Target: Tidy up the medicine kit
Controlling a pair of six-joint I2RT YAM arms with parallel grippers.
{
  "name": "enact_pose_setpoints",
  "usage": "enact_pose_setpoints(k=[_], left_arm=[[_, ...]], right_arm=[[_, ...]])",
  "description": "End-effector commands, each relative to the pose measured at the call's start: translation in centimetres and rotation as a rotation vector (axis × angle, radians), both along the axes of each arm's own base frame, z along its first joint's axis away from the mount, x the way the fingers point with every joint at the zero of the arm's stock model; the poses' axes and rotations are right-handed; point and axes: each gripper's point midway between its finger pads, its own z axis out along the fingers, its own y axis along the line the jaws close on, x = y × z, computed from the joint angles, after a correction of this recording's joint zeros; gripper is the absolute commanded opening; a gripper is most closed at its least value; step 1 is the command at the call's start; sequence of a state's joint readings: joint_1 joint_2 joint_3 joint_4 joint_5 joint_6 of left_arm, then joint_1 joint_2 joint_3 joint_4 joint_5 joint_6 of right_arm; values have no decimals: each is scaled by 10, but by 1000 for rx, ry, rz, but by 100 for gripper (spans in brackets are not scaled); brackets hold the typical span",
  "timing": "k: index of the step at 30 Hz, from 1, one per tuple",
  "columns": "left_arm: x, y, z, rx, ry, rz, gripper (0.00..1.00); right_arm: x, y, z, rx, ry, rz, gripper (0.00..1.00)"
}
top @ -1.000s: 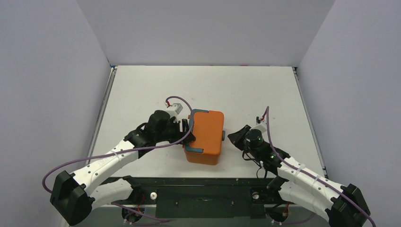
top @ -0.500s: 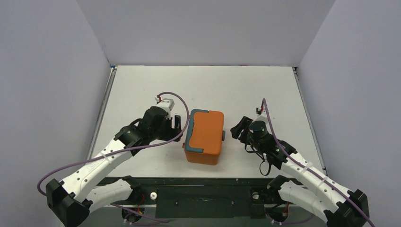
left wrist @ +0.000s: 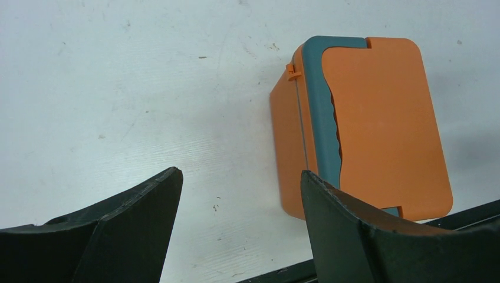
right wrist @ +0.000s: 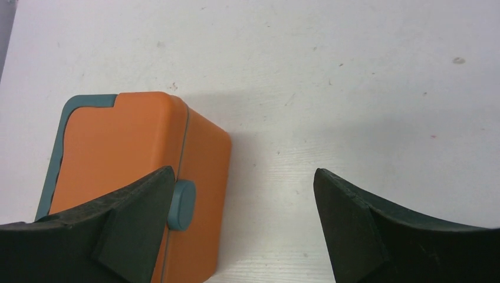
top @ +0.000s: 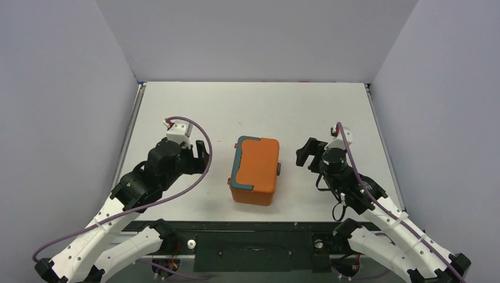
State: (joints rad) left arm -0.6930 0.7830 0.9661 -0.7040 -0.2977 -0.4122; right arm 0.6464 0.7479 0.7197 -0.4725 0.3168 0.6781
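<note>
The medicine kit (top: 259,168) is an orange box lying with its lid shut near the table's front middle. Its teal handle (top: 238,163) runs along the left side and a round teal latch (top: 278,170) sits on the right side. My left gripper (top: 202,156) hovers open a short way left of the kit, holding nothing. My right gripper (top: 305,154) is open just right of the kit, also holding nothing. In the left wrist view the kit (left wrist: 383,118) lies beyond the open gripper (left wrist: 240,175). The right wrist view shows the latch (right wrist: 180,205) beside the left finger of the open gripper (right wrist: 243,174).
The white table (top: 253,106) is boxed in by pale walls at the left, right and back. A black rail (top: 253,227) carrying the arm bases runs along the near edge, close to the kit's front end.
Both arms have drawn back from the kit, the left one to the left and the right one to the right. The right gripper has opened wide. The kit stays put.
</note>
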Motion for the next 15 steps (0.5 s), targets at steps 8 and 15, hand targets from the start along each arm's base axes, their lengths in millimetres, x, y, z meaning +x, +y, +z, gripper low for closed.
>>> enact_pose_setpoints(k=[8,15], left_arm=[[-8,20,16,-62,-90,71,71],[-9,21,15,-81,-86,83,71]], right_arm=[[-3,-48,35,-98,-138,-144,84],[-10,-52,36,-82,-168,-133,85]])
